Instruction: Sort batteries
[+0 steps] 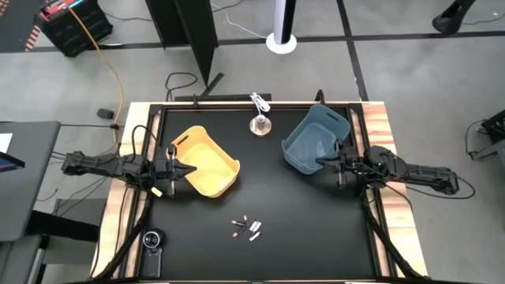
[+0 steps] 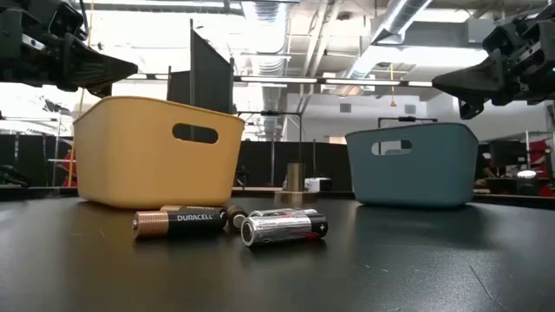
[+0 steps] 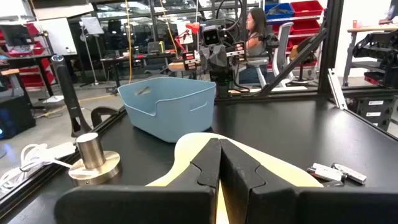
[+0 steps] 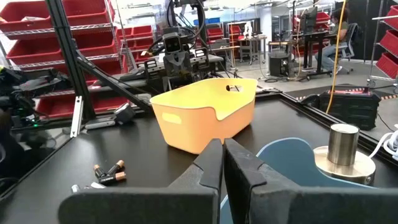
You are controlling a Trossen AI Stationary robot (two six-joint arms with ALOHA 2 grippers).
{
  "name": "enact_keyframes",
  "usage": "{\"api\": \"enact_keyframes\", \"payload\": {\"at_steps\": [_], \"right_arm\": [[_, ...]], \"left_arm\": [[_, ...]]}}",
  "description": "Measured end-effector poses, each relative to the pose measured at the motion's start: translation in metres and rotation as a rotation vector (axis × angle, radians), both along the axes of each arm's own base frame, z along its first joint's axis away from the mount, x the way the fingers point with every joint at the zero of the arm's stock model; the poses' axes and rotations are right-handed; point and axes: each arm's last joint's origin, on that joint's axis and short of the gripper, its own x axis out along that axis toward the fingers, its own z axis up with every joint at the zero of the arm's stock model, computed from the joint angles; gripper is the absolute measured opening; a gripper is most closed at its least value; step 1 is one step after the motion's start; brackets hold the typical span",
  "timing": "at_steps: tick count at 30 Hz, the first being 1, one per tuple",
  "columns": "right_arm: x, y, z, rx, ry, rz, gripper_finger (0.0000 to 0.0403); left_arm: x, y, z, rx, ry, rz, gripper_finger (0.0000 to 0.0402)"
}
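Several small batteries (image 1: 247, 229) lie in a loose cluster on the black table near its near edge; in the low view a dark copper-ended one (image 2: 178, 223) and a silvery one (image 2: 283, 227) lie on their sides. My left gripper (image 1: 192, 169) hovers shut above the left rim of the yellow bin (image 1: 207, 162), touching nothing. My right gripper (image 1: 319, 162) hovers shut above the right side of the blue bin (image 1: 316, 140). Both are raised well above the table. The batteries also show in the left wrist view (image 3: 337, 173) and the right wrist view (image 4: 107, 172).
A round metal knob-like object (image 1: 259, 124) with a white cord stands at the far edge between the bins. A dark round device (image 1: 153, 239) lies at the table's near left corner. A person (image 3: 254, 28) sits in the room beyond. Bare table surrounds the batteries.
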Motion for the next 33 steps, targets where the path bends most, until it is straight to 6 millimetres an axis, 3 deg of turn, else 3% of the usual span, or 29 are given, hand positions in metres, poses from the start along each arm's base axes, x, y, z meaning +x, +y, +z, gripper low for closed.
{"api": "enact_keyframes", "payload": {"at_steps": [14,18,23,26,33], "right_arm": [[0.000,0.000,0.000,0.000,0.000,0.000,0.0035],[0.000,0.000,0.000,0.000,0.000,0.000,0.0035],[0.000,0.000,0.000,0.000,0.001,0.000,0.0035],[0.000,0.000,0.000,0.000,0.002,0.000,0.0035],[0.000,0.000,0.000,0.000,0.003,0.000,0.0035]], "left_arm": [[0.000,0.000,0.001,-0.015,-0.010,0.000,0.0002],[0.000,0.000,0.006,-0.082,-0.091,-0.003,0.0002],[-0.001,-0.006,0.023,-0.247,-0.244,-0.233,0.0002],[0.003,-0.010,0.021,-0.297,-0.201,-0.352,0.0002],[0.022,-0.021,0.019,-0.359,-0.074,-0.405,0.0024]]}}
